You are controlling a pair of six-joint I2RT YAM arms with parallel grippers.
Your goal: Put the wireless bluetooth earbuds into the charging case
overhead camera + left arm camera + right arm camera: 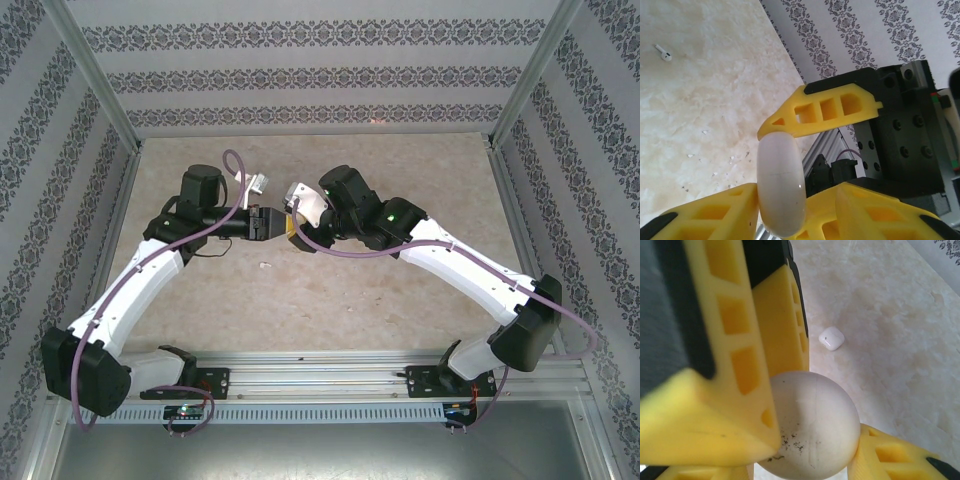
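A flat round white disc (781,165) with a thin seam across it hangs above the table, held from one side. My left gripper (781,200) is closing on its lower part. My right gripper (815,440) is shut on the disc (815,405) from the opposite side. In the top view the left gripper (262,222) and right gripper (292,228) meet tip to tip at mid-table. The charging case (831,338), a small glossy rounded-square piece, lies on the table below; it is a white speck (263,266) from above. One earbud (662,52) lies farther off on the table.
The beige marbled table (380,300) is walled by patterned panels (320,70) at the back and sides. An aluminium rail (330,365) with both arm bases runs along the near edge. The right gripper's yellow finger (825,107) crosses over the disc's top.
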